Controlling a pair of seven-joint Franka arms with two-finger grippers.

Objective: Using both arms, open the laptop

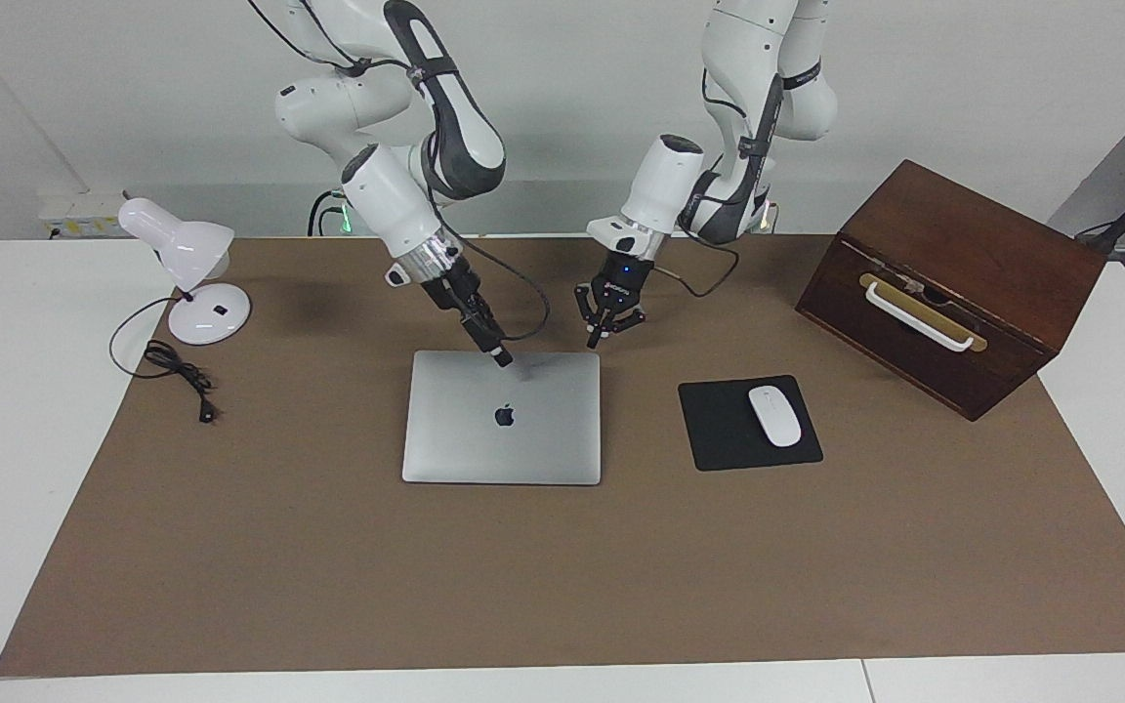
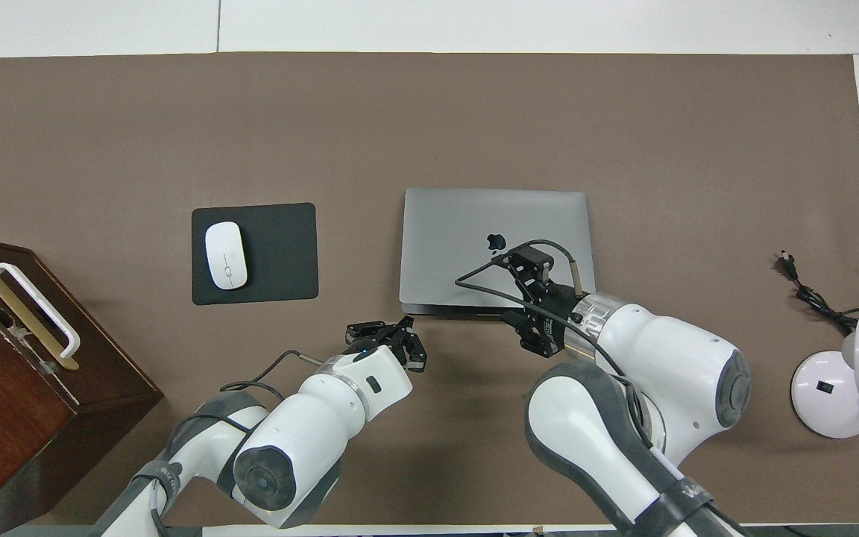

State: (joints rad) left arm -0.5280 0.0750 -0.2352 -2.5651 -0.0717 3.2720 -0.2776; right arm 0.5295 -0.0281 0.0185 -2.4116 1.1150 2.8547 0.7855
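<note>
Right gripper (image 1: 501, 357): fingers spread, tip hovering above the lid edge nearest the robots.
Laptop (image 1: 502, 418): shut, flat mid-mat; judged stiff, smooth, slippery; best gripped at the lid's lip.
Left gripper (image 1: 604, 333): fingertips pressed together, hung over the mat beside the laptop.

Two white jointed arms (image 1: 406, 186) with dark grey bands, silver wrist rings, thin black cables looping beside, small black grippers (image 1: 609, 327), lit blue dot on one.
</note>
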